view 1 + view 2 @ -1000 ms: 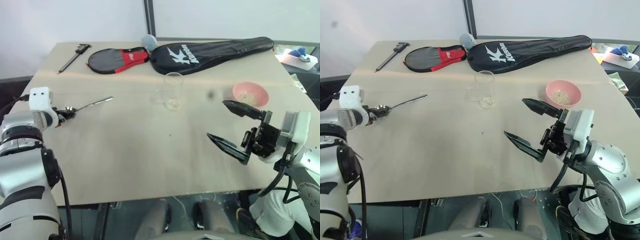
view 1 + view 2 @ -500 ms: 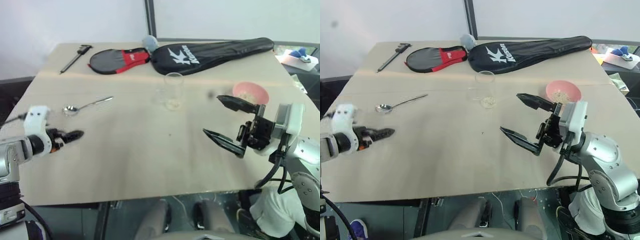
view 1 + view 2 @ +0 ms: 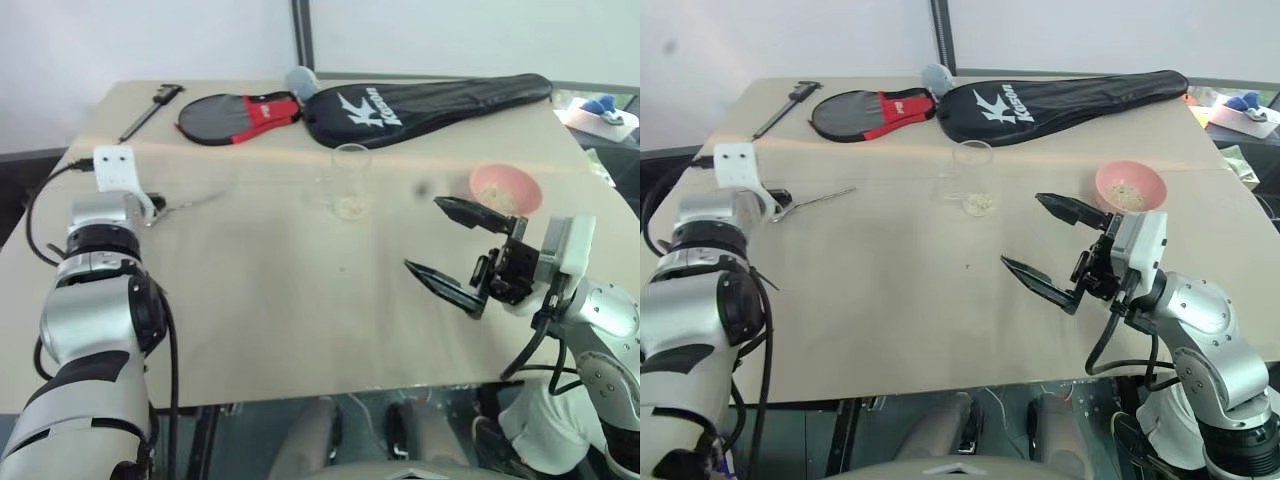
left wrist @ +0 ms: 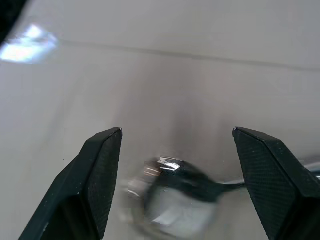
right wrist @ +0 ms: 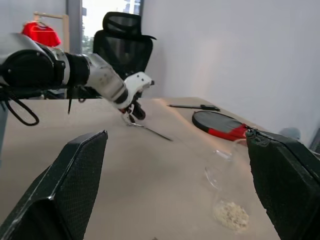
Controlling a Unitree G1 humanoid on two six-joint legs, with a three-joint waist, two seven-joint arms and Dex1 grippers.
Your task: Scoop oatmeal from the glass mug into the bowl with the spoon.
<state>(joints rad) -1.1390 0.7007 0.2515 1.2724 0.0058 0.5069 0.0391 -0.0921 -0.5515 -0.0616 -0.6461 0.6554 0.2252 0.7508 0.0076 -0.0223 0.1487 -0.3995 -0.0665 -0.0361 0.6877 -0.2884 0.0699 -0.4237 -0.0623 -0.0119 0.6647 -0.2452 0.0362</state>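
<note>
Spoon (image 4: 172,192) sits between my left gripper's (image 4: 177,132) wide fingers, right gripper (image 3: 1045,240) gaping empty; sloppy closing could flick it away.

We see the left gripper (image 3: 783,203) at the spoon (image 3: 818,201) end, the right gripper (image 3: 1045,240) spread wide above the table (image 3: 890,300), and the mug (image 3: 971,178) left of the bowl (image 3: 1130,187)
</note>
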